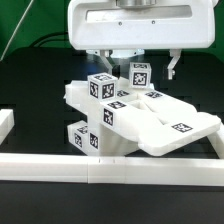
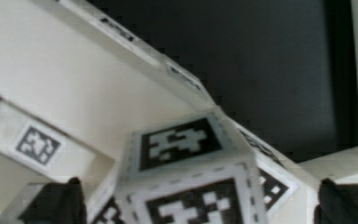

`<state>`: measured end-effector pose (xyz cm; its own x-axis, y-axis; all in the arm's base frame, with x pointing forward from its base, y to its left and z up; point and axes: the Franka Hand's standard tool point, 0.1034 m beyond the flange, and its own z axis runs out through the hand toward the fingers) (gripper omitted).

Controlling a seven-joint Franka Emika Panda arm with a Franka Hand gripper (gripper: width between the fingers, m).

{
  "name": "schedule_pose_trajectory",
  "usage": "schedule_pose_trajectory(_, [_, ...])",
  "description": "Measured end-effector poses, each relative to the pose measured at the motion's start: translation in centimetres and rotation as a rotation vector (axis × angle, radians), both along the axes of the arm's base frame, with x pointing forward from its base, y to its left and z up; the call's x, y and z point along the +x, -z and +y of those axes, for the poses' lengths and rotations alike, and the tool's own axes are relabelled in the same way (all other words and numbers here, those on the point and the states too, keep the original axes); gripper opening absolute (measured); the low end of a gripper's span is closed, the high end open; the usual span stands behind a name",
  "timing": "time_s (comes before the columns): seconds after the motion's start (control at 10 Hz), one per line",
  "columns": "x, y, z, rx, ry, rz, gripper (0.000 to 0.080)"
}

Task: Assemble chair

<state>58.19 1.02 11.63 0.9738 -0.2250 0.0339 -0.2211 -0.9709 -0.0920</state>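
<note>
Clearly, the chair (image 1: pixel 130 112) is well along: we see a cluster of chunky white pieces carrying black-and-white tags, sitting mid-table just beyond the long white border rail (image 1: pixel 110 167) that runs across the near edge. A flat panel (image 1: pixel 178 127) slopes out toward the exterior view's right, while stacked tagged blocks (image 1: pixel 100 88) rise at the exterior view's left of the cluster, with another tagged block (image 1: pixel 84 138) low down near the rail. A small upright tagged piece (image 1: pixel 138 73) stands at the far side, directly under the arm.

Our gripper (image 1: pixel 133 66) hangs just above that upright piece with its fingers spread wide and nothing gripped between them; in the wrist view we see both dark fingertips (image 2: pixel 51 200) flanking a tagged block (image 2: pixel 202 180) without, as far as we can tell, touching it.

From here we judge the risk lies in the descent. If we come down off-centre, one finger could land on top of the piece or nudge it sideways, and a push could tip it or shift the pieces it leans against. Closing too high could pinch only a corner, letting the piece twist or slip out once lifted. We cannot tell how firmly the joined pieces hold, so any side load might loosen what is seated.
</note>
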Motion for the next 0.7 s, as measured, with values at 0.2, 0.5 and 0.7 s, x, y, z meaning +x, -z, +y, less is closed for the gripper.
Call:
schedule_pose_trajectory(0.2, [-0.31,0.24,-0.25,-0.028,-0.184,-0.038,0.0649])
schedule_pose_trajectory(0.5, [-0.35,0.34,-0.49,-0.038,-0.319,-0.048,0.0488])
schedule_pose_trajectory(0.7, [-0.36,0.37,-0.48,-0.036,-0.295,-0.045,0.0341])
